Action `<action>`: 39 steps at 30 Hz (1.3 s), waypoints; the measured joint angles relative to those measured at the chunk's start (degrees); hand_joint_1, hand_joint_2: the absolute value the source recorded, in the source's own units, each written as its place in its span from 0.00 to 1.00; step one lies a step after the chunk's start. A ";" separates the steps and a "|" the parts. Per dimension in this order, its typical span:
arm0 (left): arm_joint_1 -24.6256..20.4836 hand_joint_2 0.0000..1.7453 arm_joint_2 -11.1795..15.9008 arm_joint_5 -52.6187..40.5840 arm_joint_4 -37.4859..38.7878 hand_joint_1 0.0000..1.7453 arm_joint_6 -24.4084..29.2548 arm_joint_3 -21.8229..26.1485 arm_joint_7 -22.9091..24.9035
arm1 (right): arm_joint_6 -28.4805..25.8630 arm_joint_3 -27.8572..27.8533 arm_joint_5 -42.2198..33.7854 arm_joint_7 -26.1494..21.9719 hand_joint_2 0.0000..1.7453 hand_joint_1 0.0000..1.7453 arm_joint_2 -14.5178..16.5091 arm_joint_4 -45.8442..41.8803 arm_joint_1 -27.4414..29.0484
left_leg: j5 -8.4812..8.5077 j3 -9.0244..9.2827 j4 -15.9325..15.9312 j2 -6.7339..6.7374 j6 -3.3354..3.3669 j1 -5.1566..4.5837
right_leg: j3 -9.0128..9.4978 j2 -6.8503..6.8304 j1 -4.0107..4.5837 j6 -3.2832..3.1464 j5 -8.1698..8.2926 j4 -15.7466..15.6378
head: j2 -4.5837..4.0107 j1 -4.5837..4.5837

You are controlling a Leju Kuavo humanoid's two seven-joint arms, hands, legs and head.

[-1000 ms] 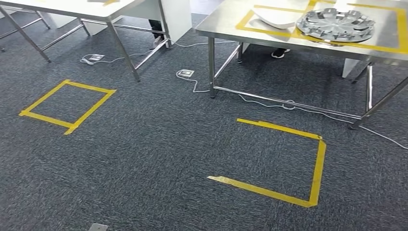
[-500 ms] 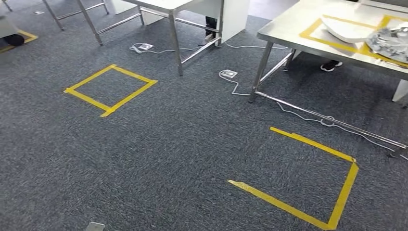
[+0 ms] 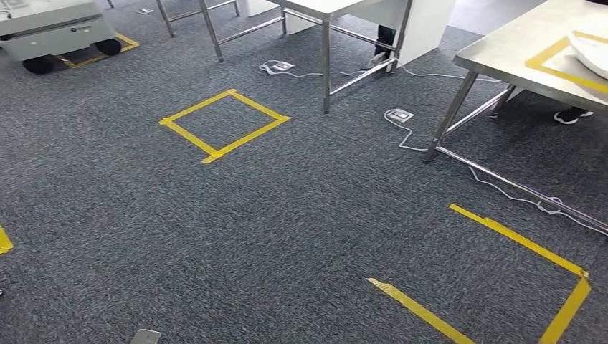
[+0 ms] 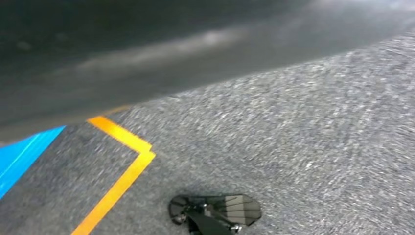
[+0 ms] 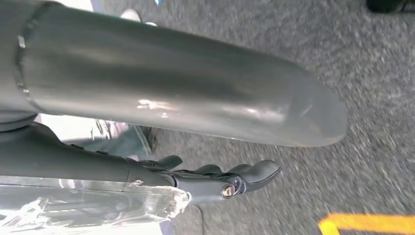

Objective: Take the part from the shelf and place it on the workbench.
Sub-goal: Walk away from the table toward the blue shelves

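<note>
A steel workbench (image 3: 510,59) marked with yellow tape stands at the right in the head view. A white curved part (image 3: 592,53) lies on it at the picture's edge. A corner of the blue shelf is in sight at the left edge of the left wrist view. In the right wrist view my right hand (image 5: 220,178) hangs over the carpet. Its thick grey thumb (image 5: 171,83) and dark fingers (image 5: 254,171) are stretched out with nothing in them. In the left wrist view my left hand (image 4: 147,54) is a blurred grey mass above the carpet, and its fingers show at the bottom.
A second metal table (image 3: 326,8) stands at the back. A white wheeled cart (image 3: 50,29) sits far left. Yellow tape squares (image 3: 224,123) mark the carpet, with another tape outline (image 3: 523,244) nearer. Cables and a floor socket (image 3: 399,115) lie near the table legs. A person's shoe (image 3: 570,115) shows under the workbench.
The camera has swung left, so the whole scene slid right. The silver wheel cover on the workbench has left the picture and the wheeled cart has come in.
</note>
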 joint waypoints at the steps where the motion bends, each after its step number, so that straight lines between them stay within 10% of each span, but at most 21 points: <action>1: -0.10 0.00 0.01 0.00 0.03 0.00 0.00 -0.01 0.02 | -0.01 0.07 0.09 0.02 0.00 0.00 0.01 0.00 0.07 | -1.72 -1.39 2.89 1.67 -0.33 0.05 | 0.08 -0.85 -0.05 -0.27 -0.03 -0.10 | 0.00 -0.17; 5: -0.24 0.00 -0.12 0.02 0.09 0.00 -0.02 -0.01 0.06 | 0.02 0.17 0.27 0.29 0.00 0.00 -0.03 0.00 0.17 | -5.29 -6.69 13.29 4.30 -1.19 0.61 | 0.30 -4.17 0.07 -0.49 -0.54 -0.10 | 0.00 -0.42; 9: -0.29 0.00 -0.03 0.08 0.10 0.00 -0.09 -0.01 0.09 | -0.01 0.62 0.98 0.63 0.00 0.00 -0.03 0.00 0.08 | 1.36 -0.29 0.83 7.81 -0.37 0.18 | 1.32 -6.97 0.31 0.18 -1.39 -0.04 | 0.00 -0.44; 13: -0.26 0.00 -0.01 0.24 0.11 0.00 -0.23 -0.01 0.09 | 0.02 1.04 1.38 0.81 0.00 0.00 -0.03 0.01 -0.29 | 1.65 0.94 -2.48 8.02 0.86 -0.30 | 1.90 -9.10 0.57 1.41 -2.09 -0.13 | 0.00 -0.28; 17: -0.19 0.00 -0.10 0.28 0.17 0.00 -0.36 0.00 0.11 | 0.36 1.23 1.61 0.76 0.00 0.00 -0.03 0.09 -0.24 | 2.05 1.24 -3.17 5.48 1.86 0.18 | -1.86 -3.31 0.15 2.35 -6.85 8.12 | -0.01 0.30; 20: -0.21 0.00 -0.18 0.28 0.23 0.00 -0.42 0.00 0.11 | 0.54 1.32 1.63 0.74 0.00 0.00 -0.04 0.30 0.17 | 2.02 1.33 -3.15 3.03 1.99 0.11 | -6.69 -2.18 0.14 2.51 -8.93 16.57 | 0.00 0.41; 24: -0.11 0.00 -0.31 0.28 0.30 0.00 -0.38 0.00 0.11 | 0.68 1.44 1.66 0.71 0.00 0.00 -0.16 0.43 0.31 | 1.72 1.73 -2.89 -0.16 1.47 0.15 | -2.21 1.11 -0.26 2.20 -1.26 4.45 | 0.00 0.42; 26: -0.17 0.00 -0.51 0.27 0.31 0.00 0.08 0.00 0.10 | 0.88 1.45 1.62 0.64 0.00 0.00 -0.19 0.53 0.19 | 1.69 1.38 -2.70 -1.40 0.85 0.19 | -0.41 3.20 -0.42 1.92 -0.68 0.93 | 0.00 0.40; 28: 0.02 0.00 -0.86 0.16 0.35 0.00 0.74 0.00 0.10 | 0.99 1.46 1.55 0.64 0.00 0.00 -0.18 0.57 0.08 | 1.83 0.92 -2.66 -2.42 0.15 0.40 | 0.03 2.45 -0.34 1.36 -0.80 0.61 | 0.00 0.38; 32: 0.17 0.00 -1.60 -0.10 0.44 0.00 1.16 -0.02 0.10 | 1.09 1.45 1.52 0.68 0.00 0.00 -0.27 0.64 0.31 | -2.27 -2.62 4.51 2.89 -1.04 0.36 | 0.56 -0.81 -0.34 -0.01 -0.75 0.02 | 0.00 -0.20; 35: 0.08 0.00 -1.98 -0.16 0.46 0.00 1.14 -0.04 0.11 | 1.50 1.44 1.48 0.69 0.00 0.00 -0.32 0.84 0.38 | -5.23 -7.28 13.53 4.32 -1.45 0.69 | 0.84 -3.65 -0.04 -0.36 -1.20 0.03 | 0.00 -0.33; 39: 0.24 0.00 -2.04 -0.22 0.45 0.00 0.96 -0.04 0.11 | 1.68 1.48 1.57 0.93 0.00 0.00 -0.30 0.91 0.28 | 1.27 -1.83 2.81 7.44 -0.20 0.06 | 1.84 -6.57 0.34 -0.04 -2.05 0.07 | 0.00 -0.36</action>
